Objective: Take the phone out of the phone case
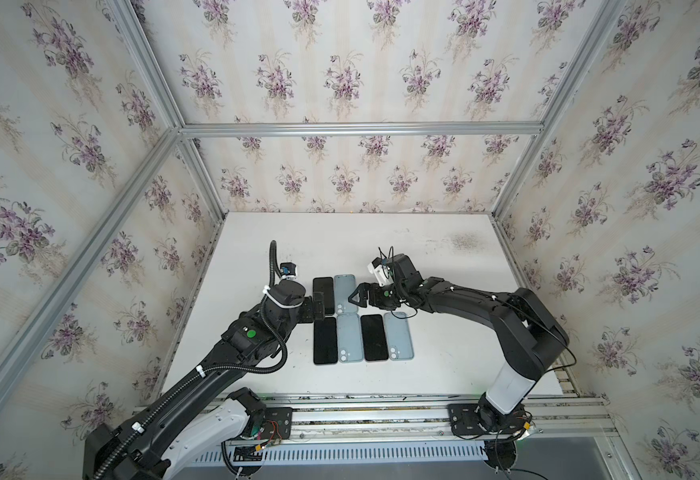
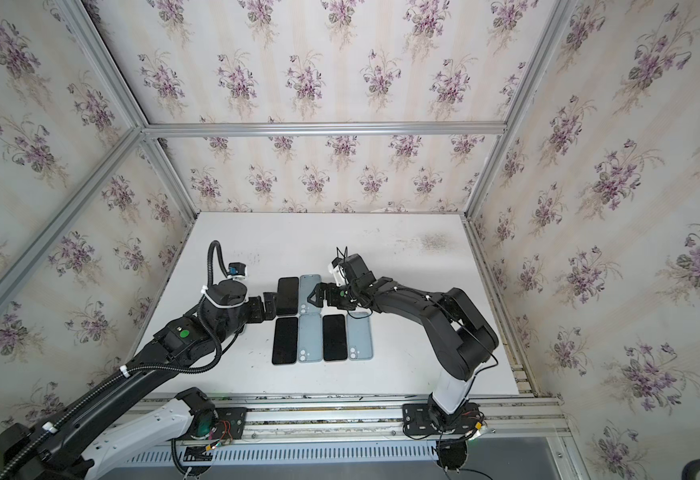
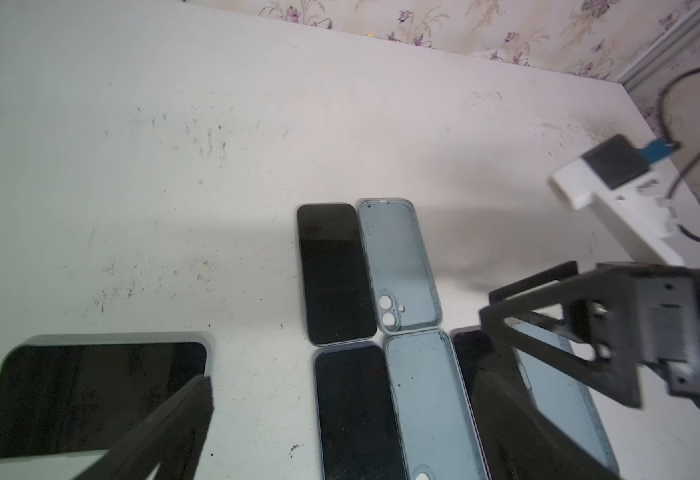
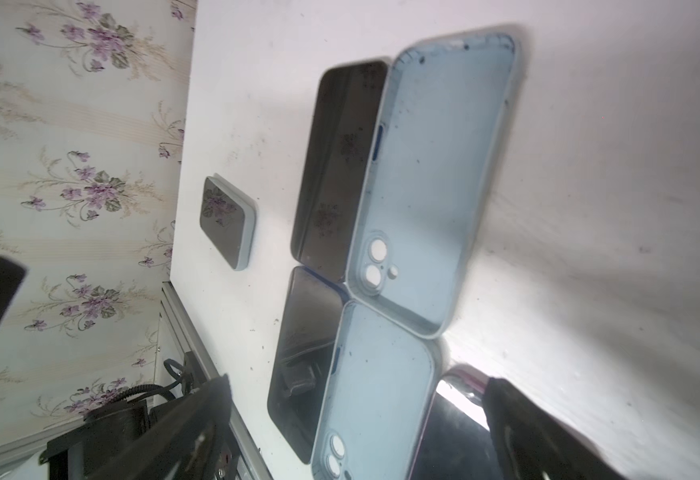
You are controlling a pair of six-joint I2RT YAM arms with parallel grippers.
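A black phone in a pale blue-grey phone case (image 3: pixel 90 395) lies flat on the white table, apart from the rows; it also shows as the cased phone (image 4: pixel 227 220). In both top views my left arm hides it. My left gripper (image 3: pixel 344 380) is open, one fingertip (image 3: pixel 198 386) over the cased phone's corner. It is the left gripper (image 1: pixel 319 306) beside the back row. My right gripper (image 4: pixel 356 380) is open and empty above the cases. It hangs as the right gripper (image 1: pixel 355 296) at the edge of the back row's empty case (image 1: pixel 346 293).
Bare black phones and empty blue cases lie side by side in two rows: a back phone (image 1: pixel 323 295) and case, then a front phone (image 1: pixel 325 340), case (image 1: pixel 349 337), phone (image 1: pixel 374 337) and case (image 1: pixel 398 336). Floral walls enclose the table (image 1: pixel 443 257).
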